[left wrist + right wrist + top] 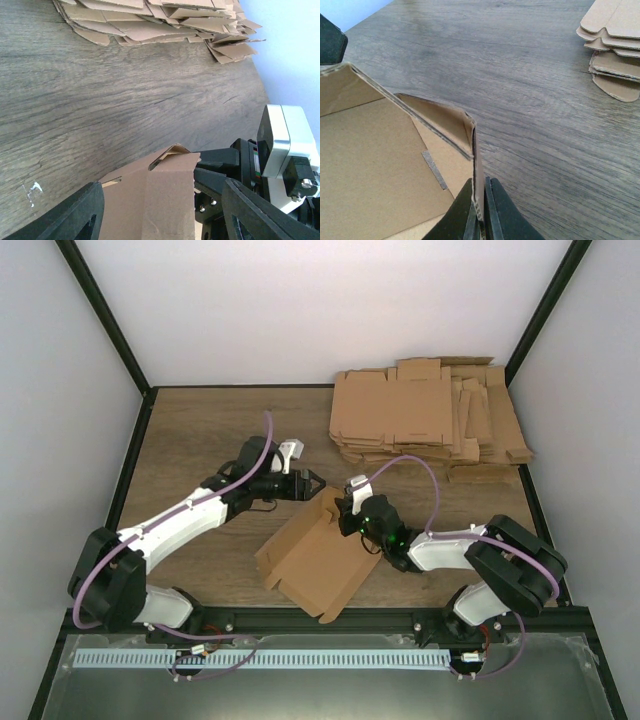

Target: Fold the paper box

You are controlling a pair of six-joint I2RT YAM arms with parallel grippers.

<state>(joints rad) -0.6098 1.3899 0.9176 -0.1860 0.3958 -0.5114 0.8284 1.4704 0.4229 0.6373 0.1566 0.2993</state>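
The paper box (312, 558) is a brown cardboard piece lying partly folded on the table between the arms, with its far corner raised. My right gripper (480, 212) is shut on a thin upright wall of the box (375, 165), where a side flap folds inward. In the top view the right gripper (347, 512) is at the box's far right corner. My left gripper (161, 192) is open, its two fingers (67, 215) standing either side of the raised flap (165, 200) with a gap on the right. From above, the left gripper (306, 483) is just behind that corner.
A pile of flat cardboard blanks (430, 418) lies at the back right; it also shows as the pile (160, 22) in the left wrist view and the pile (615, 47) in the right wrist view. Bare wooden table (200, 440) lies at the back left. Black frame posts and white walls bound the table.
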